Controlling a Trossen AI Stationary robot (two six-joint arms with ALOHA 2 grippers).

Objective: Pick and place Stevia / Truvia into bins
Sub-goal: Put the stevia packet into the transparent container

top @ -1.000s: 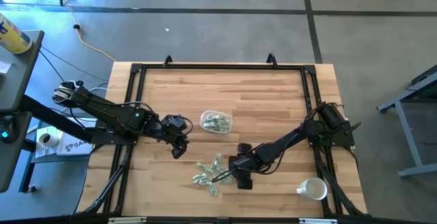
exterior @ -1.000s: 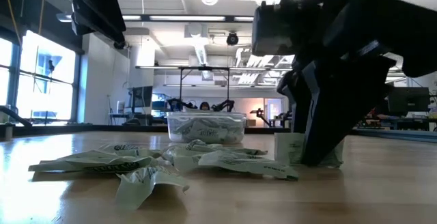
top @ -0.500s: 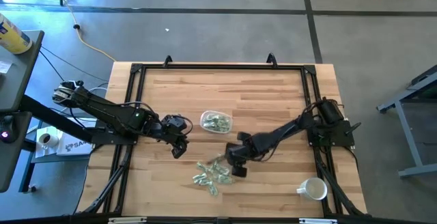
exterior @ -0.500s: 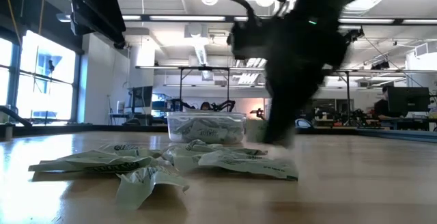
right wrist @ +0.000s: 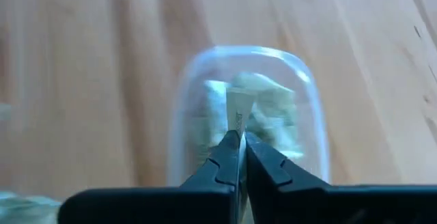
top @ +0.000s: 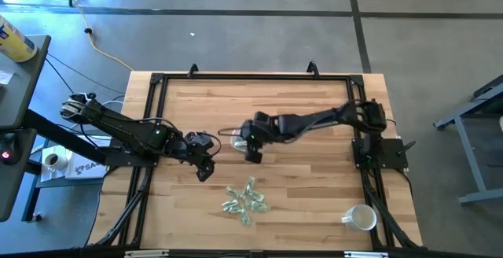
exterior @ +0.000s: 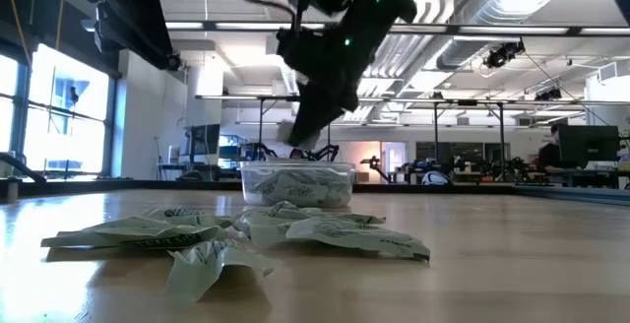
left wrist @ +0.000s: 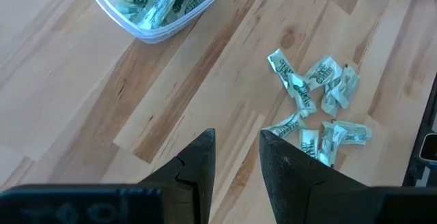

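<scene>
Bowl (top: 245,141), table centre: part-filled with sachets. Right gripper (right wrist: 240,141) above it, clenched on 1 sachet (right wrist: 239,113), release pending. Loose pile (top: 247,197) at 6 o'clock: about 8 left. Left gripper (left wrist: 235,157) at 9 o'clock, jaws apart, empty

Item counts:

- Clear bowl (top: 240,136): one. It holds several sachets; the exact number cannot be determined because they overlap.
- Loose sachets (top: 246,199) in a pile on the table: roughly eight to ten in the left wrist view (left wrist: 315,101); overlap prevents an exact count.
- Sachet pinched in the right gripper (right wrist: 238,145): one (right wrist: 238,111).
- White mug (top: 360,217): one.
- Robot arms: two, each with one two-finger gripper; the left gripper (top: 206,169) carries no sachet.
- Wooden table (top: 313,101): one.
</scene>
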